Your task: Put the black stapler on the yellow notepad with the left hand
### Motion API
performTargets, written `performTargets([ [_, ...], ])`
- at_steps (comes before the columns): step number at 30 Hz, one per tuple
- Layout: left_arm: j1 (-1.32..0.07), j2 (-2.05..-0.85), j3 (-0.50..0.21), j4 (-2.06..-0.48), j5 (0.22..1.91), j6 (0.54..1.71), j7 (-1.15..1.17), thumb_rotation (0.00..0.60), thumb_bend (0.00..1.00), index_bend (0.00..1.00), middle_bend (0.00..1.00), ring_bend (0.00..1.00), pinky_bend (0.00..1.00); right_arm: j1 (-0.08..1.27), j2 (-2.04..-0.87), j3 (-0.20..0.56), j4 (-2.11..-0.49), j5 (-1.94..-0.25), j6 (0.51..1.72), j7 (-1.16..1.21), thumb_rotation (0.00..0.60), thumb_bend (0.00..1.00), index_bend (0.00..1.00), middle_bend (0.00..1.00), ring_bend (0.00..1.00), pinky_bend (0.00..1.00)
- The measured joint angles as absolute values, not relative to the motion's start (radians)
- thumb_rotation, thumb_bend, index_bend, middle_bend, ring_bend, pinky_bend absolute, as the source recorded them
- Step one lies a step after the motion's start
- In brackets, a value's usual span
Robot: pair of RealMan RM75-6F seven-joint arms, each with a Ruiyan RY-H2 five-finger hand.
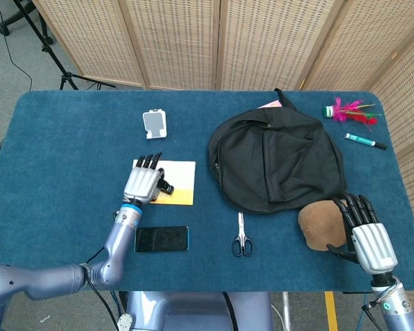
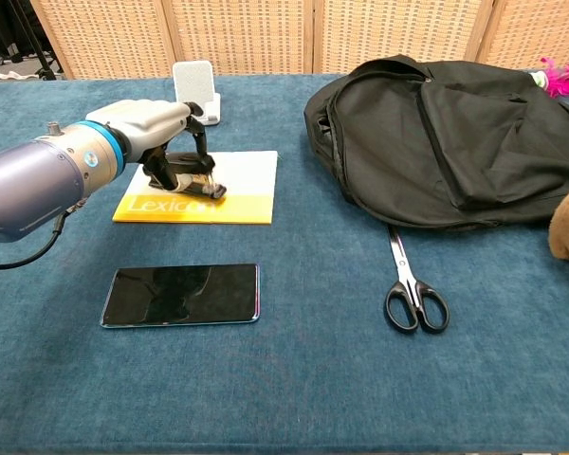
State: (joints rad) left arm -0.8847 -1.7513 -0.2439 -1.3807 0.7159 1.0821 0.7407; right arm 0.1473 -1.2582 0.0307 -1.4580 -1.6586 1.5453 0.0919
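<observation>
The black stapler [image 2: 186, 180] lies on the yellow and white notepad [image 2: 239, 186], near its left end. My left hand [image 2: 148, 118] hovers just above it with three fingers stretched out, the index finger bent down and the thumb hanging down beside the stapler; it holds nothing. From the head view the stapler [image 1: 165, 186] peeks out at the right of my left hand [image 1: 143, 183], over the notepad [image 1: 179, 181]. My right hand [image 1: 368, 235] rests open at the near right, its fingers against a brown rounded object [image 1: 320, 223].
A black phone [image 2: 181, 294] lies in front of the notepad. Scissors [image 2: 412, 283] lie mid-table. A black backpack [image 2: 436, 133] fills the right side. A small white stand [image 2: 195, 91] sits behind the notepad. A feather toy [image 1: 348, 112] and a marker [image 1: 365, 141] are far right.
</observation>
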Motion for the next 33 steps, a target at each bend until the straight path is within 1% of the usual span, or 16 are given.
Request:
performTargets([
  [2,-0.884,-1.749,-0.244,-1.384,0.715,1.082,0.739,0.600,0.37,0.22,0.00,0.00,0.00,0.147,-1.259,0.031,-1.456,-1.658,1.547,0.092,0.600,0.10,0.00,0.00,0.00,0.00],
  [4,-0.881,-1.747,-0.244,-1.385,0.718,1.086,0.736,0.600,0.35,0.14,0.00,0.00,0.00,0.147,-1.261,0.031,-1.455,-1.660,1.547,0.091,0.600,0.10,0.00,0.00,0.00,0.00],
  [7,-0.879,-1.741,-0.243,-1.387,0.725,1.086,0.727,0.600,0.32,0.05,0.00,0.00,0.00,0.148,-1.262,0.029,-1.455,-1.662,1.547,0.090,0.600,0.10,0.00,0.00,0.00,0.00],
  [10,-0.875,-1.735,-0.245,-1.394,0.731,1.086,0.715,0.600,0.27,0.00,0.00,0.00,0.00,0.148,-1.263,0.029,-1.454,-1.664,1.548,0.090,0.600,0.10,0.00,0.00,0.00,0.00],
  [11,-0.873,-1.731,-0.246,-1.398,0.733,1.084,0.708,0.600,0.25,0.00,0.00,0.00,0.00,0.148,-1.263,0.029,-1.454,-1.664,1.549,0.090,0.600,0.10,0.00,0.00,0.00,0.00],
  [14,-0.865,-1.707,-0.247,-1.427,0.750,1.076,0.675,0.600,0.13,0.00,0.00,0.00,0.00,0.148,-1.265,0.028,-1.453,-1.666,1.550,0.089,0.600,0.10,0.00,0.00,0.00,0.00],
  [16,-0.858,-1.685,-0.247,-1.453,0.763,1.071,0.656,0.600,0.03,0.00,0.00,0.00,0.00,0.148,-1.266,0.028,-1.453,-1.668,1.551,0.088,0.600,0.10,0.00,0.00,0.00,0.00],
  [18,-0.852,-1.665,-0.245,-1.476,0.776,1.067,0.642,0.600,0.00,0.00,0.00,0.00,0.00,0.148,-1.267,0.029,-1.451,-1.668,1.553,0.088,0.600,0.10,0.00,0.00,0.00,0.00],
  [21,-0.839,-1.634,-0.241,-1.513,0.798,1.067,0.621,0.600,0.00,0.00,0.00,0.00,0.00,0.146,-1.269,0.030,-1.450,-1.668,1.558,0.088,0.600,0.10,0.00,0.00,0.00,0.00],
  [27,-0.796,-1.534,-0.215,-1.607,0.873,1.084,0.571,0.600,0.00,0.00,0.00,0.00,0.00,0.145,-1.272,0.031,-1.449,-1.668,1.562,0.085,0.600,0.10,0.00,0.00,0.00,0.00],
  [33,-0.739,-1.416,-0.158,-1.681,0.951,1.107,0.539,0.600,0.00,0.00,0.00,0.00,0.00,0.145,-1.275,0.031,-1.449,-1.669,1.562,0.078,0.600,0.10,0.00,0.00,0.00,0.00],
])
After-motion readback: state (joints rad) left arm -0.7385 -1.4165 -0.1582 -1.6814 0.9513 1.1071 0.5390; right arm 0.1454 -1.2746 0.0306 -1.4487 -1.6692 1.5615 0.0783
